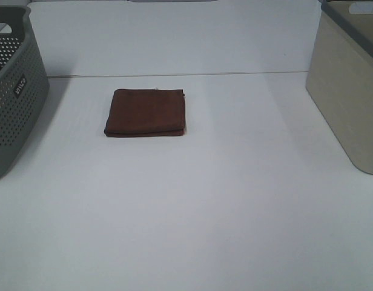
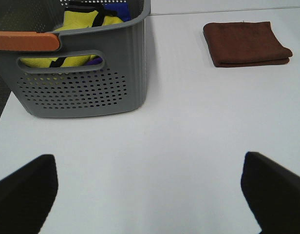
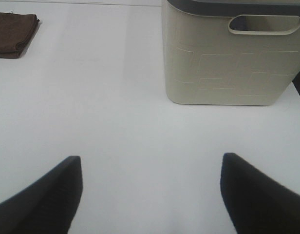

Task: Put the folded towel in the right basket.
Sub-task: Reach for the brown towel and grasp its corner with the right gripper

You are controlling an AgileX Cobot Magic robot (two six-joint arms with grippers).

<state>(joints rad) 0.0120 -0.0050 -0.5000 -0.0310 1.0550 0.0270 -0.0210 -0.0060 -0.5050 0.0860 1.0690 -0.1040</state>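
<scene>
A folded brown towel (image 1: 146, 113) lies flat on the white table, left of centre. It also shows in the left wrist view (image 2: 245, 43) and at the edge of the right wrist view (image 3: 13, 34). The beige right basket (image 1: 350, 85) stands at the table's right edge and shows in the right wrist view (image 3: 230, 53). Neither gripper shows in the high view. My left gripper (image 2: 150, 195) is open and empty, well short of the towel. My right gripper (image 3: 150, 195) is open and empty, in front of the beige basket.
A grey perforated basket (image 1: 14, 91) stands at the left edge; the left wrist view shows yellow and blue items (image 2: 86, 19) inside it and an orange handle (image 2: 26, 41). A white wall (image 1: 174, 36) backs the table.
</scene>
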